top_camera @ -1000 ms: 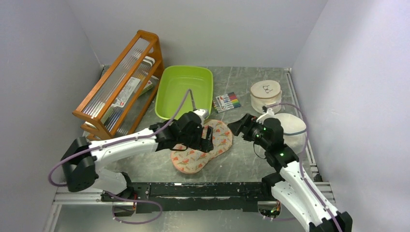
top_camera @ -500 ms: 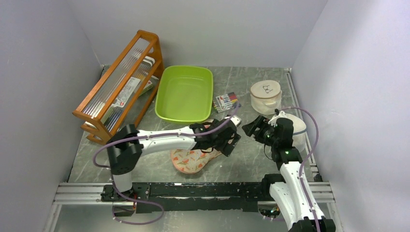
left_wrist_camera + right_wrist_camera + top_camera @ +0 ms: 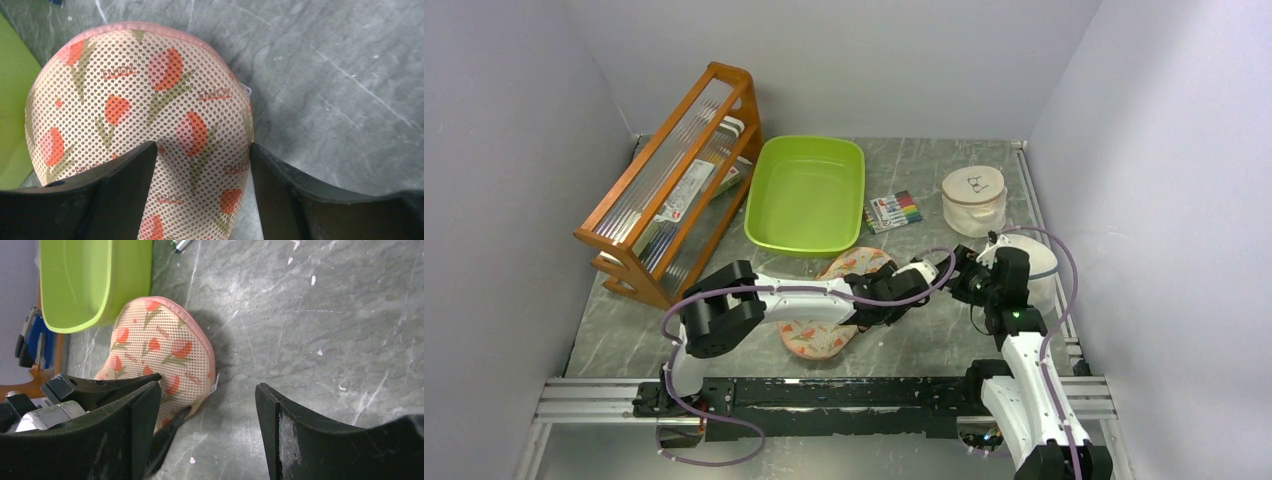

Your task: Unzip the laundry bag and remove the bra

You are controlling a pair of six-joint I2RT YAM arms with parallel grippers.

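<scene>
The laundry bag (image 3: pixel 812 338) lies zipped at the table's middle: peach mesh with a red tulip print and pink edging. In the left wrist view its far lobe (image 3: pixel 140 100) fills the left and middle of the frame. My left gripper (image 3: pixel 881 288) is open, and its jaws (image 3: pixel 202 150) straddle that lobe's right edge. The right wrist view shows one left finger on top of the bag (image 3: pixel 160 350) and the other low along its edge. A small white zip tag (image 3: pixel 216 385) sticks out at the rim. My right gripper (image 3: pixel 954 278) is open and empty (image 3: pixel 207 390) over bare table, just right of the bag. The bra is hidden.
A green tray (image 3: pixel 809 190) stands behind the bag, with a wooden rack (image 3: pixel 674 170) to its left. A pack of markers (image 3: pixel 894 210) and a round white tub (image 3: pixel 974 195) are at the back right. Another white tub (image 3: pixel 1034 262) stands behind my right arm.
My left gripper has moved from near the bag's middle to its right lobe. My right gripper has drawn back to the right. The bag's right lobe has shifted.
</scene>
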